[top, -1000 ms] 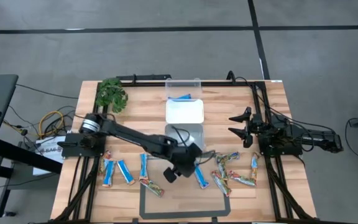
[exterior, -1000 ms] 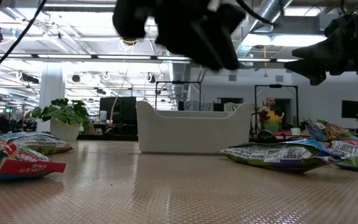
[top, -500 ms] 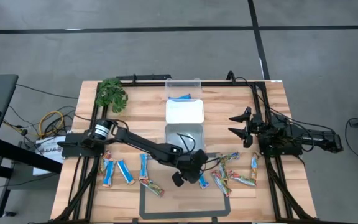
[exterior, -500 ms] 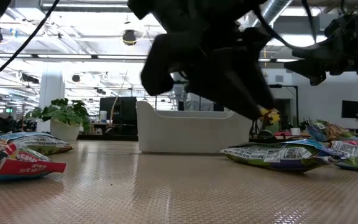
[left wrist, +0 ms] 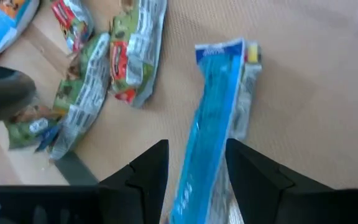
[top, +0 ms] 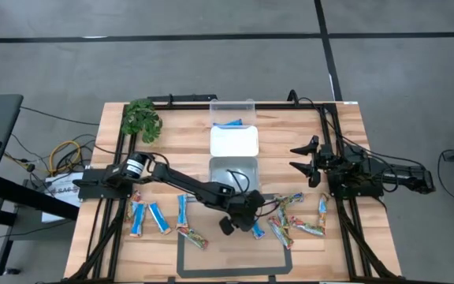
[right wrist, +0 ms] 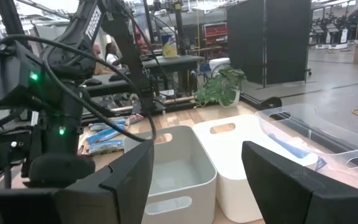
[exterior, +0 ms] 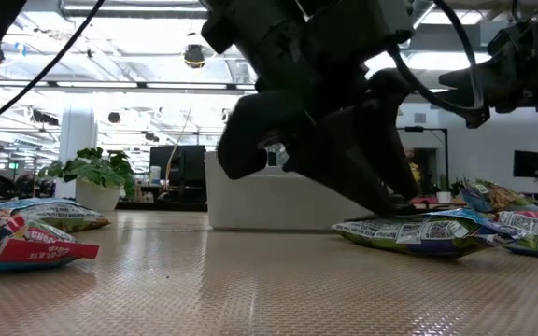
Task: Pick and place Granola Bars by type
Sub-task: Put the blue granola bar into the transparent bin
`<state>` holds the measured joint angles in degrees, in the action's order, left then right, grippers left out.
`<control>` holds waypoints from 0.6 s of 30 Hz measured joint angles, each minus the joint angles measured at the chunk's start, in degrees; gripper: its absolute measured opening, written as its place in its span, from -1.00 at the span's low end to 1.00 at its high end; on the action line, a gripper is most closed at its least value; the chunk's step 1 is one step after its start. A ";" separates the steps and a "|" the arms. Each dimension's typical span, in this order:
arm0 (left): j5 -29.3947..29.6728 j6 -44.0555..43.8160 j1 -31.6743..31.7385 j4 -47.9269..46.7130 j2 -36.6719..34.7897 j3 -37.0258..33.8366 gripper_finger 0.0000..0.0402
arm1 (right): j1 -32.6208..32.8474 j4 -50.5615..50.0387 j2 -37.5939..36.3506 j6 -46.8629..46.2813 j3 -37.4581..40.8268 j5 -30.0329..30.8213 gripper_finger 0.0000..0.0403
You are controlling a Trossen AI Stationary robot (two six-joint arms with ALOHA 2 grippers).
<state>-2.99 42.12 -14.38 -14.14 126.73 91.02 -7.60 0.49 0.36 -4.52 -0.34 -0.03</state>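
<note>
Progress: sorting barely begun, by appearance. One blue item lies in the clear plastic tub (top: 232,114) at the far end of the bin row; whether it is a bar cannot be told. The white rectangular bin (top: 234,141) next to it and the grey rectangular bin (top: 234,171) nearest the bars look empty. About a dozen wrapped granola bars remain on the light wooden desk (top: 345,130): a loose row of blue and multicoloured bars (top: 158,218) to one side of the grey bin, a heap of multicoloured green-and-red bars (top: 296,218) to the other side.

Item in hand: bright blue wrapped bar (left wrist: 211,118), flat on the desk just in front of the grey bin, beside the heap.

Left gripper (top: 243,217): lowered over this bar, jaws open, one on each side of the wrapper's near end, bar running lengthwise away between them. Not yet gripped, apparently.

Right gripper (top: 301,158): waiting at the desk's edge, well apart from the grey bin, jaws spread and empty.
</note>
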 joint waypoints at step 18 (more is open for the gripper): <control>0.26 -2.85 0.16 -1.44 1.80 -0.02 -0.50 | 0.00 0.00 0.00 0.01 0.00 0.00 0.19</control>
<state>-2.74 39.27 -14.22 -15.58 128.53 91.00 -7.60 0.49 0.36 -4.51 -0.34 -0.03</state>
